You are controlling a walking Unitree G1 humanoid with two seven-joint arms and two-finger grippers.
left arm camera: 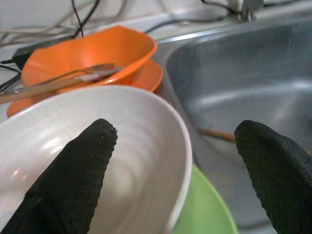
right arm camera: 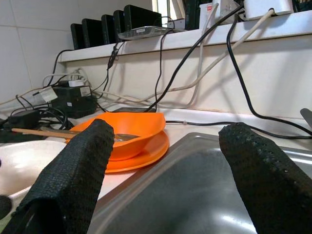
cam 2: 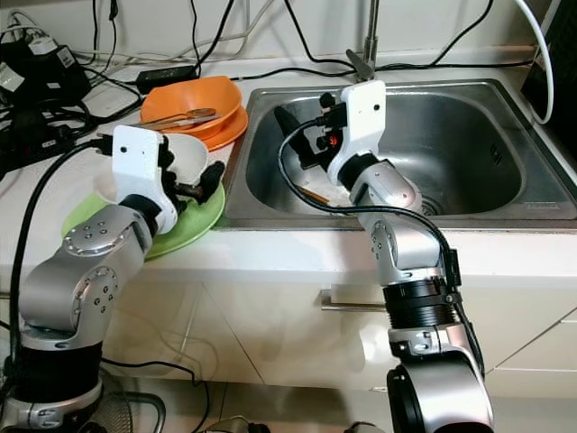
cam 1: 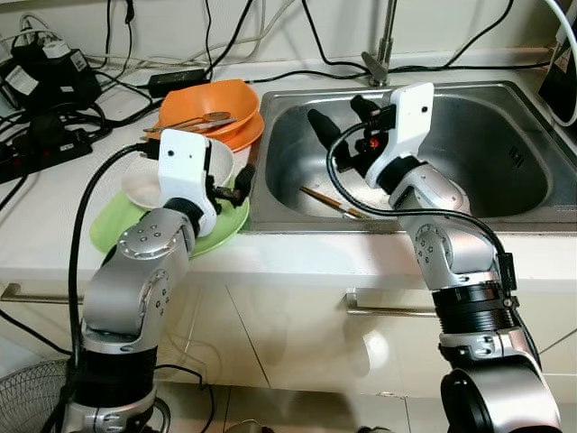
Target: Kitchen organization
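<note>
A white bowl (cam 1: 144, 180) sits on a green plate (cam 1: 113, 225) on the counter left of the sink. My left gripper (cam 1: 230, 185) is open and straddles the bowl's right rim (left arm camera: 183, 141): one finger (left arm camera: 83, 165) is over the bowl's inside, the other (left arm camera: 273, 165) outside it. Behind stands an orange bowl (cam 1: 212, 101) on an orange plate (cam 1: 251, 135), with a wooden-handled metal utensil and a spoon (cam 1: 194, 121) lying in it. My right gripper (cam 1: 341, 113) hangs open and holds nothing above the left part of the steel sink (cam 1: 487, 144). Wooden chopsticks (cam 1: 329, 203) lie on the sink floor.
The faucet (cam 1: 383, 45) rises behind the sink. Power strips, adapters and black cables (cam 1: 45, 90) crowd the counter's back left. A dark object (cam 1: 563, 81) stands at the far right edge. Cabinet fronts with a handle (cam 1: 388, 311) lie below the counter.
</note>
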